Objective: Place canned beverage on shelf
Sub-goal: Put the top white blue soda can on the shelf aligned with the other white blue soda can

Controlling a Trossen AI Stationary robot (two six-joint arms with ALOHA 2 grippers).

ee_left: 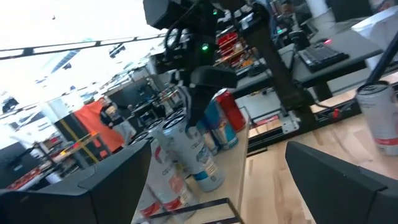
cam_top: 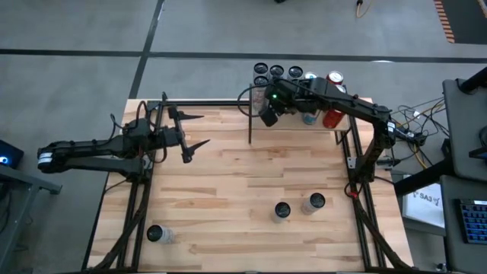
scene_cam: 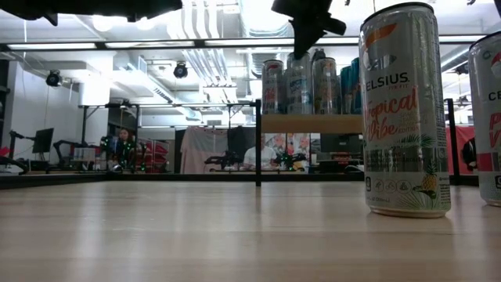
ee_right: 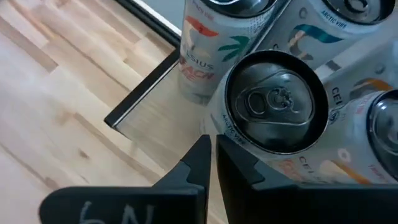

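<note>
The right hand hangs above the shelf with its fingers pressed together and nothing between them; a canned beverage stands upright on the shelf just beyond its fingertips, among other cans. The step in hand looks like withdrawal after placing, so the hand should rise straight up before swinging away, since any sideways drift could tip the closely packed row. The left hand waits spread wide and empty, well away over the worktop. Readable print: "CELSIUS" and "Tropical Vibe" on a near can still on the worktop, "ARCTIC VIBE" on a shelved can.
</note>
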